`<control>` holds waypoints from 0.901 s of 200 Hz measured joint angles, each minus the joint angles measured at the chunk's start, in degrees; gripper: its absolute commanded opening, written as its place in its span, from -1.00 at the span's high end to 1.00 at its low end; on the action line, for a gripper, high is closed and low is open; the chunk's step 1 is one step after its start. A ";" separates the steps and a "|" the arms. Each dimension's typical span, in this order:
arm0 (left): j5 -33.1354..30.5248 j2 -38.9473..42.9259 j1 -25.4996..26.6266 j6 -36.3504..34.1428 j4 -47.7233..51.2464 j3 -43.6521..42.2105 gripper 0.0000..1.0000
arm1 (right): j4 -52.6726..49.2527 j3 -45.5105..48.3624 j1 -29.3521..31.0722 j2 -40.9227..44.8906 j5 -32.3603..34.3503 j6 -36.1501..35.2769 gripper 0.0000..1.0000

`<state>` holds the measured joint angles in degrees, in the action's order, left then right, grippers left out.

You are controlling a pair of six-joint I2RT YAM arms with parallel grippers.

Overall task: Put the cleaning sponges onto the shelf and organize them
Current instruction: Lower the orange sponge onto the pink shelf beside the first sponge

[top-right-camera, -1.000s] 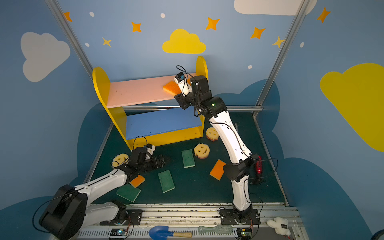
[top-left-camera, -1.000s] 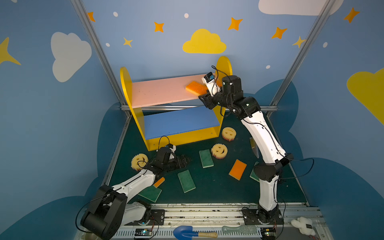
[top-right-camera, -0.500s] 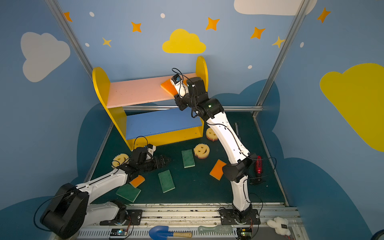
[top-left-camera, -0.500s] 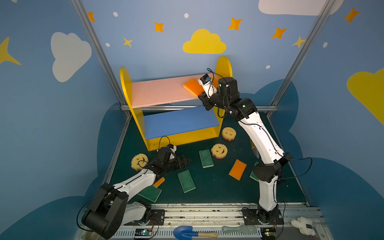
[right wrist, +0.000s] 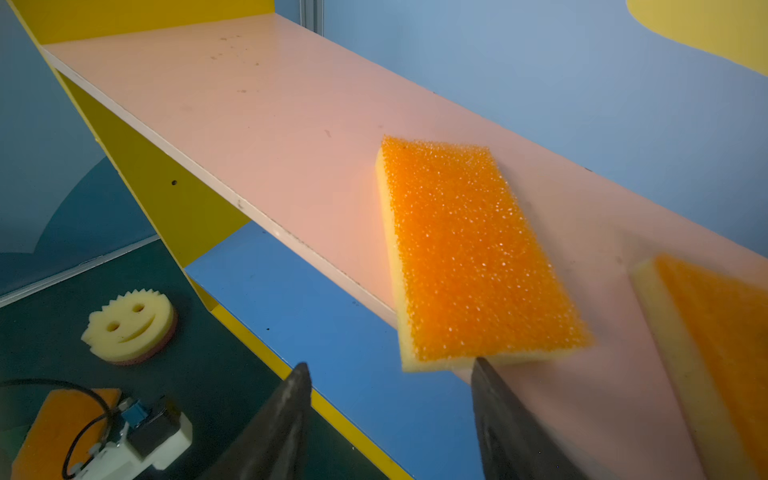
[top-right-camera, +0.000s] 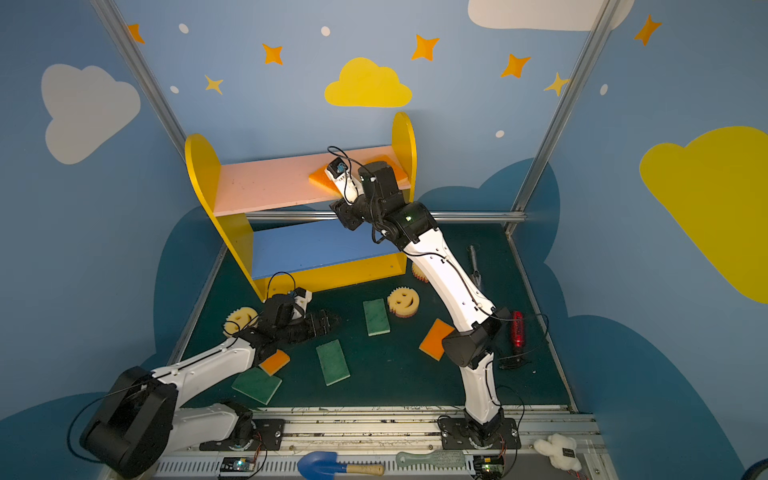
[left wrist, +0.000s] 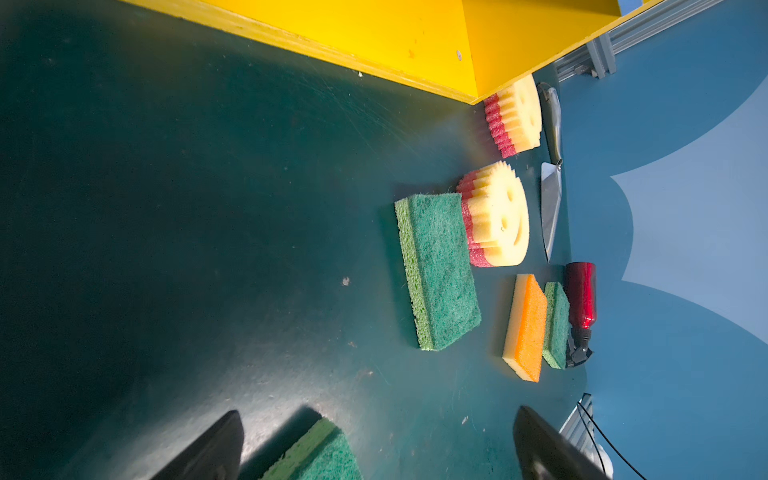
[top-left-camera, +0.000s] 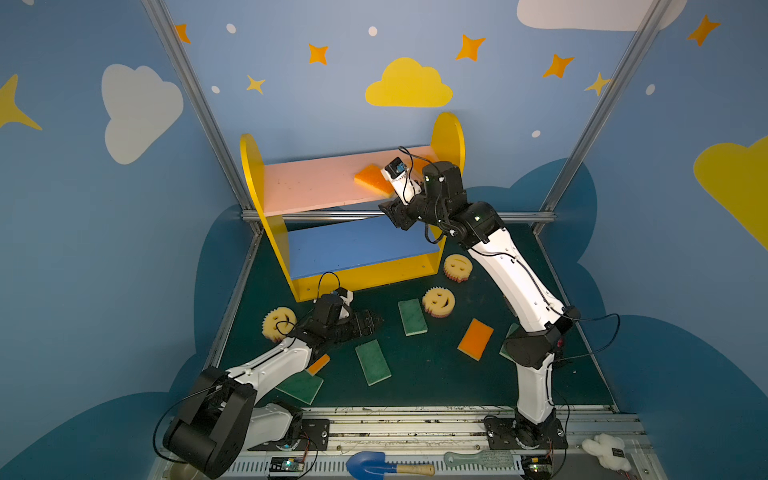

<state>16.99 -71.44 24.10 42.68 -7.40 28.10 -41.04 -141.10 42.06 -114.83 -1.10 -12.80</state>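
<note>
Two orange sponges lie on the pink board (top-left-camera: 307,189) of the shelf (top-left-camera: 252,178): the skewed sponge (right wrist: 469,249), one corner past the board's front edge, and the end sponge (right wrist: 715,332) beside it, toward the right side panel. The right gripper (right wrist: 391,362) stands at that front edge, jaws apart, nothing between them. One fingertip (right wrist: 490,390) sits at the skewed sponge's near end; contact cannot be determined. The left gripper (left wrist: 379,411) is low over the mat (top-left-camera: 436,374) before the shelf, jaws spread wide, holding nothing. The near green sponge (left wrist: 320,453) lies on the mat between its fingers. Also on the mat are the left smiley (top-left-camera: 278,324) beside the left arm, the middle smiley (top-left-camera: 438,301), and the corner smiley (top-left-camera: 457,268) by the shelf's right front corner. The upper green sponge (top-left-camera: 411,316) lies just beside the middle smiley. The front green sponge (top-left-camera: 300,386) touches the covered orange sponge (top-left-camera: 319,363), which is partly under the left arm. The right orange sponge (top-left-camera: 475,338) lies with the right green sponge (left wrist: 557,324) just beside it. A red bottle (left wrist: 580,295) and a trowel (left wrist: 550,208) lie along the mat's right edge. At the front rail lie a blue shovel (top-left-camera: 370,465), a brush (top-left-camera: 478,459) and a white toy (top-left-camera: 600,446). The print on the toy's black tag (top-left-camera: 614,453) is too small to read.
</note>
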 measured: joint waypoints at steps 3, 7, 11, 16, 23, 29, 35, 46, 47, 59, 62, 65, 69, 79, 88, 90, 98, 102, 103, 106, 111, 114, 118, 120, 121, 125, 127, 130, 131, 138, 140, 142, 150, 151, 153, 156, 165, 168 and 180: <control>0.00 0.00 0.00 0.00 0.00 0.00 -0.99 | 0.00 0.00 0.00 0.09 0.00 -0.09 -0.29; 0.00 0.00 0.00 0.00 0.00 0.00 -0.99 | 0.02 0.00 0.00 0.20 0.02 -0.20 -0.29; 0.00 0.00 0.00 0.00 0.00 0.00 -0.99 | 0.02 0.00 0.00 0.35 0.02 -0.35 -0.31; 0.00 0.00 0.00 0.00 0.00 0.00 -0.99 | 0.02 0.00 0.00 0.50 0.02 -0.68 -0.32; 0.02 0.00 0.00 0.00 0.00 0.00 -0.99 | 0.02 0.00 0.00 0.76 0.07 -1.20 -0.34; 0.02 0.00 0.00 0.00 0.00 0.00 -0.99 | 0.00 0.00 0.00 0.98 0.04 -1.68 -0.36; 0.02 0.00 0.00 0.00 0.00 0.00 -0.99 | 0.02 0.00 0.00 1.20 0.07 -2.43 -0.39; 0.04 0.07 0.00 -0.02 0.00 0.00 -0.99 | 0.22 0.28 0.00 1.73 0.13 -4.20 -0.44; 0.04 0.07 0.00 0.00 0.00 0.00 -0.99 | 0.24 0.35 0.00 1.77 0.13 -4.33 -0.45; 0.09 0.15 0.00 0.00 -0.02 0.00 -0.99 | 0.76 2.01 0.02 2.99 0.00 -7.32 -0.47; 0.11 0.17 0.00 0.00 0.00 0.00 -0.99 | 0.92 2.54 0.02 3.30 -0.07 -8.22 -0.46; 0.11 0.17 0.00 0.00 -0.02 0.00 -0.99 | 1.11 3.17 0.02 3.67 -0.13 -9.01 -0.46; 0.13 0.17 0.00 0.00 -0.02 0.00 -0.99 | 1.38 3.98 0.02 4.13 -0.22 -10.19 -0.46; 0.15 0.17 0.00 0.00 -0.04 0.00 -0.99 | 2.19 6.54 0.04 5.53 -0.50 -13.64 -0.44; 0.15 0.17 0.00 0.00 -0.04 0.00 -0.99 | 2.64 8.22 0.09 6.34 -0.63 -16.76 -0.41; 0.17 0.17 0.00 0.00 -0.04 0.00 -0.99 | 2.71 8.41 0.11 6.47 -0.63 -17.00 -0.41; 0.15 0.17 0.00 0.00 -0.09 0.00 -0.99 | 3.08 9.44 0.15 6.82 -0.61 -19.78 -0.39; 0.17 0.17 0.00 0.00 -0.11 0.00 -0.99 | 3.17 9.68 0.17 6.86 -0.57 -21.03 -0.36; 0.15 0.17 0.00 0.00 -0.11 0.00 -0.99 | 3.19 9.73 0.17 6.86 -0.52 -21.00 -0.35; 0.17 0.17 0.00 0.00 -0.13 0.00 -0.99 | 3.37 9.88 0.17 6.86 -0.46 -22.18 -0.33; 0.17 0.17 0.00 0.00 -0.15 0.00 -0.99 | 3.61 10.12 0.17 6.86 -0.35 -23.47 -0.29; 0.17 0.17 0.00 0.00 -0.17 0.00 -0.99 | 3.72 10.25 0.20 6.86 -0.26 -23.96 -0.26; 0.17 0.17 0.00 0.00 -0.20 0.00 -0.99 | 3.80 10.40 0.22 6.86 -0.17 -24.81 -0.23; 0.17 0.17 0.00 0.00 -0.20 0.00 -0.99 | 3.91 10.56 0.22 6.86 -0.11 -25.57 -0.22; 0.17 0.17 0.00 0.00 -0.20 0.00 -0.99 | 3.93 10.58 0.22 6.86 -0.11 -25.62 -0.21; 0.17 0.17 0.00 -0.02 -0.22 0.00 -0.99 | 4.07 10.71 0.22 6.86 -0.02 -26.56 -0.19; 0.17 0.17 0.00 -0.02 -0.24 0.00 -0.99 | 4.17 10.75 0.22 6.86 -0.02 -26.84 -0.19; 0.20 0.13 0.00 -0.02 -0.24 0.00 -0.99 | 4.42 10.88 0.22 6.86 0.04 -27.23 -0.17; 0.17 0.13 0.00 -0.02 -0.24 0.00 -0.99 | 4.52 10.97 0.22 6.86 0.04 -27.67 -0.16; 0.20 0.07 0.00 -0.02 -0.31 0.00 -0.99 | 5.53 11.39 0.33 6.86 0.15 -28.79 -0.13; 0.20 0.04 0.00 -0.02 -0.33 0.00 -0.99 | 6.08 11.72 0.37 6.91 0.20 -29.31 -0.12; 0.20 0.00 0.00 -0.02 -0.35 0.00 -0.99 | 6.32 11.89 0.37 6.93 0.24 -29.49 -0.11; 0.22 -0.15 0.00 -0.02 -0.39 0.00 -0.99 | 8.15 13.27 0.44 7.17 0.59 -30.88 -0.08; 0.22 -0.15 0.00 -0.02 -0.37 0.00 -0.99 | 8.66 13.64 0.46 7.21 0.68 -31.26 -0.07; 0.22 -0.17 0.00 -0.02 -0.37 0.00 -0.99 | 9.05 14.08 0.50 7.32 0.70 -31.52 -0.07; 0.22 -0.22 0.00 -0.02 -0.37 0.00 -0.99 | 9.84 14.86 0.55 7.52 0.92 -32.06 -0.05; 0.20 -0.28 0.00 -0.02 -0.37 0.00 -0.99 | 11.87 17.18 0.81 7.98 1.42 -33.83 -0.02; 0.22 -0.28 0.00 -0.04 -0.37 0.00 -0.99 | 12.52 17.88 0.87 8.07 1.62 -34.32 -0.02; 0.17 -0.31 0.00 -0.04 -0.37 0.00 -0.99 | 14.51 19.71 1.27 8.09 2.21 -36.44 0.01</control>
<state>17.17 -71.75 24.10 42.63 -7.77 28.10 -26.52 -121.38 43.33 -106.74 1.10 -49.23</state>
